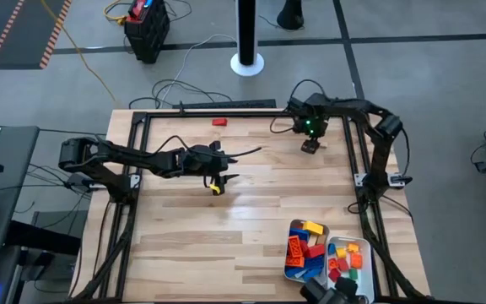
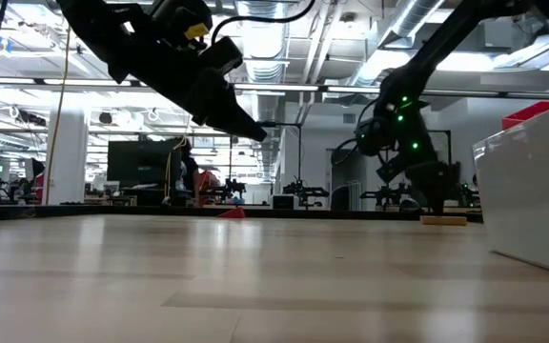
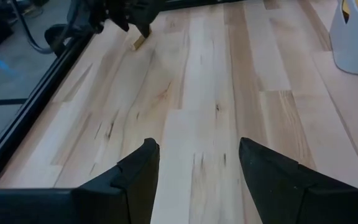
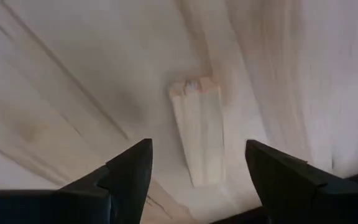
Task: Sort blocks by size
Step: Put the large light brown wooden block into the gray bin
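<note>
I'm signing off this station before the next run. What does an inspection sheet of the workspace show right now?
Surface: wooden table, bare in the middle.
Job's things: tan block flat under the right gripper; red block at the far edge; mixed blocks fill two white trays.
Clutter: nothing seen.
Grippers: right gripper low over the tan block, fingers open, not touching it; left gripper raised mid-table, open, empty.
Cables: loose leads on the floor behind the table.
Surroundings: black case, white pole base.
</note>
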Tool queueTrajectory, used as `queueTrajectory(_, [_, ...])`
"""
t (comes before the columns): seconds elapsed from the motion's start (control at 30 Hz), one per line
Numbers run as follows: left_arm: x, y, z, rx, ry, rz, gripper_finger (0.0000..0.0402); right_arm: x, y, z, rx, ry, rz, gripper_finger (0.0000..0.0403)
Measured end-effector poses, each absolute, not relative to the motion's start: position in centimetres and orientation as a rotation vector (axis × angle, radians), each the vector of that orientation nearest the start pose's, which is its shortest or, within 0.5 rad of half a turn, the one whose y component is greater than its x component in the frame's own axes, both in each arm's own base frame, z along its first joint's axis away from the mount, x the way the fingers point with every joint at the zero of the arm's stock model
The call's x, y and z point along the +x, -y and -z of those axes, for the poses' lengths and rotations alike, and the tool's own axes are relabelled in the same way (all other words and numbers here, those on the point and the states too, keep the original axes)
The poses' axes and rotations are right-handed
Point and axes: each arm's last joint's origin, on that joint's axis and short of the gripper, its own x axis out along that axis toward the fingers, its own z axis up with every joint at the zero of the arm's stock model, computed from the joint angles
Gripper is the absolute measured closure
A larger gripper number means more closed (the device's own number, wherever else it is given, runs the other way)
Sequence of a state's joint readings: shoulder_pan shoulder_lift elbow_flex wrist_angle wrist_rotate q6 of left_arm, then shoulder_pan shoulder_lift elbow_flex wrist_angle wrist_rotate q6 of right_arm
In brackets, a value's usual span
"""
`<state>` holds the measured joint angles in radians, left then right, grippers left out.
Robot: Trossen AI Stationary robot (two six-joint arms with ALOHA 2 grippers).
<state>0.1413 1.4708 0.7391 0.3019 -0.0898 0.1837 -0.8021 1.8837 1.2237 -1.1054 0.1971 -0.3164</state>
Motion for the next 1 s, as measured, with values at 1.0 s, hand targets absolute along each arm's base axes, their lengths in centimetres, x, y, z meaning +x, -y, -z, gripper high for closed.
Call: queueTrajectory(1.0, [29.7,-5.4,-20.2,0.161,-0.504,-0.21,0.0189,21.8,23.9,-14.7,0.255,-1.892,0.382,0.0236])
